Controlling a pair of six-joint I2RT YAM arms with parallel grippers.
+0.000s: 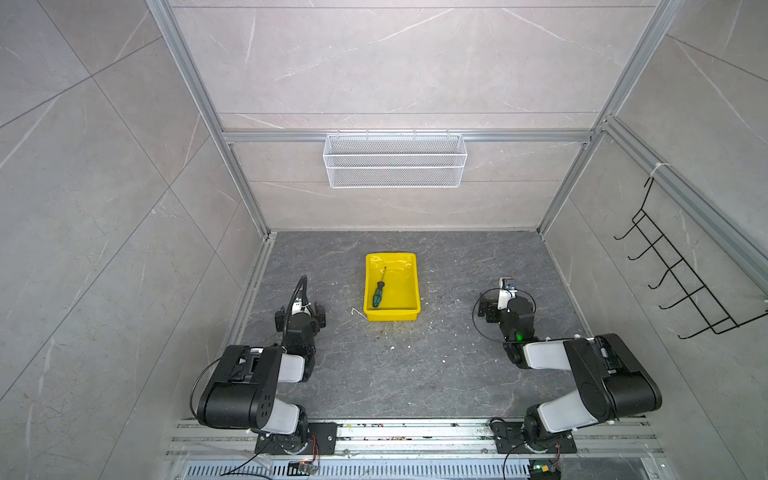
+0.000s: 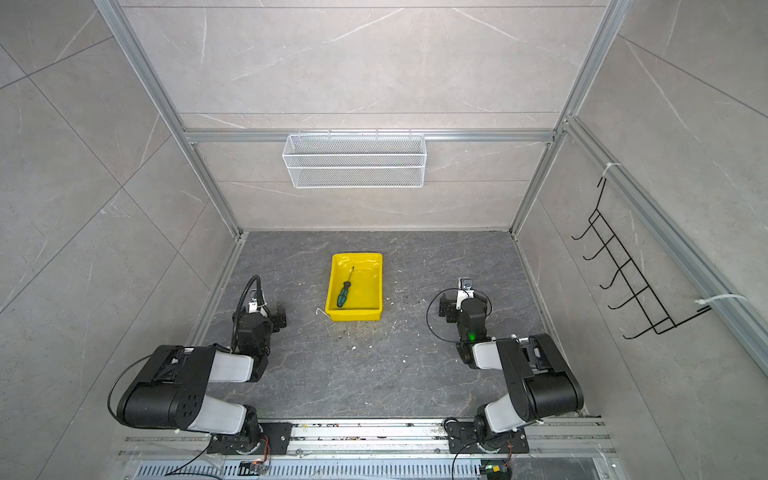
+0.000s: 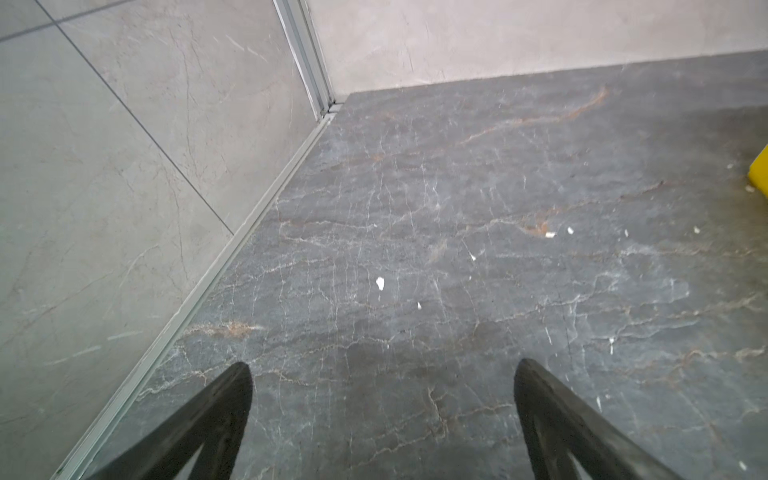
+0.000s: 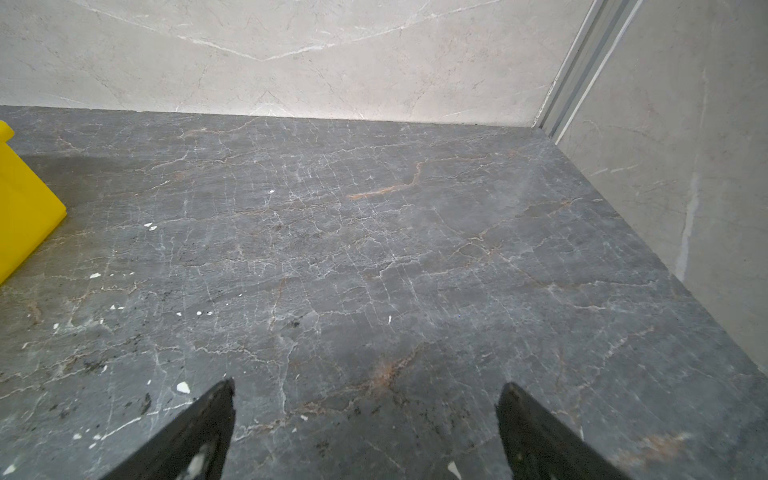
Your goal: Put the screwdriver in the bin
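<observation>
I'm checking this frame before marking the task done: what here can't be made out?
Tip of the screwdriver: too small in both top views to tell its type.
The bin: cut off by the frame edge in both wrist views, so its inside is out of frame there.
The left hand and right hand: wrist views show only fingertips; the edge cuts the rest.

White wire mesh basket (image 1: pixel 395 160) hangs from the aluminium crossbar (image 1: pixel 270 136) on the back wall, twelve o'clock. Black wire hook rack (image 1: pixel 685 266) is mounted on the side wall, three o'clock. Dark veined stone tabletop (image 1: pixel 415 374) carries scattered white flecks (image 3: pixel 380 283). Aluminium rail (image 1: pixel 415 432) runs along six o'clock.
</observation>
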